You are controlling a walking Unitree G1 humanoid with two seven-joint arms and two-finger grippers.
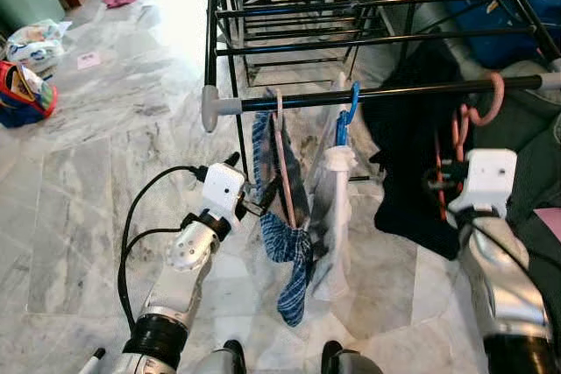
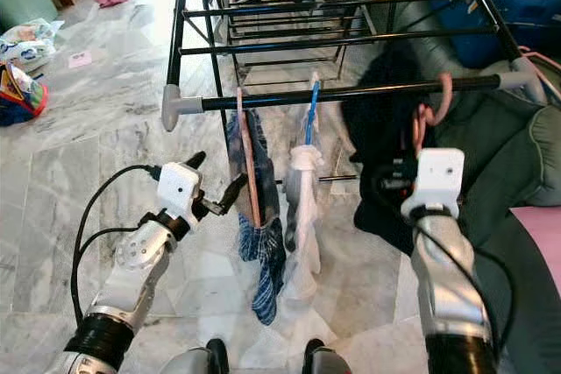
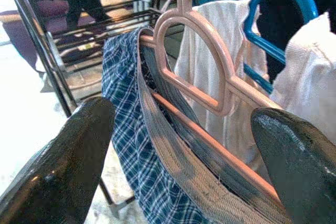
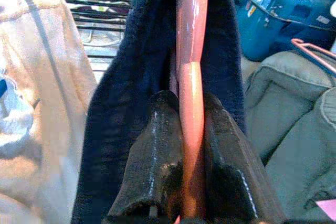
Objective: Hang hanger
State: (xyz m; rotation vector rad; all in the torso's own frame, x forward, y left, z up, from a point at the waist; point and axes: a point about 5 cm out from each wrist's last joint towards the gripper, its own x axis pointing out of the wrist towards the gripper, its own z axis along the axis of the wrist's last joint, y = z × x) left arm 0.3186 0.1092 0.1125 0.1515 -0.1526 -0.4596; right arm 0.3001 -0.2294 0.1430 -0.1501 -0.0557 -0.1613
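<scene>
Up front in the left eye view, a black rack (image 1: 368,94) stands over the marble floor (image 1: 105,155), and the task's red hanger (image 1: 478,111), draped with a dark garment (image 1: 412,155), has its hook near the front rail but not yet hung on it. The right claw (image 1: 443,183) sits at the hanger's neck just under that rail. A judgement: the hook looks near the rail's end, so once it is hung, a sideways tug from the arm as it lets go could slide it off or tip the garment loose.

The right eye view shows the left claw (image 2: 219,197) beside a pink hanger (image 2: 250,172) that carries a plaid cloth (image 2: 259,251); a blue hanger (image 2: 308,120) with a white cloth (image 2: 302,208) hangs next to it. A brush from that claw could set these swinging.

From the left wrist view, the left claw's fingers (image 3: 63,166) stand wide apart on either side of the pink hanger's bar, touching nothing that I can make out.

From the right wrist view, the right claw's fingers (image 4: 152,166) are pressed together on the red hanger's stem, with dark cloth to both sides. If the fingers part too little once the hook is hung, I think the stem could drag with them and lift the hook.
</scene>
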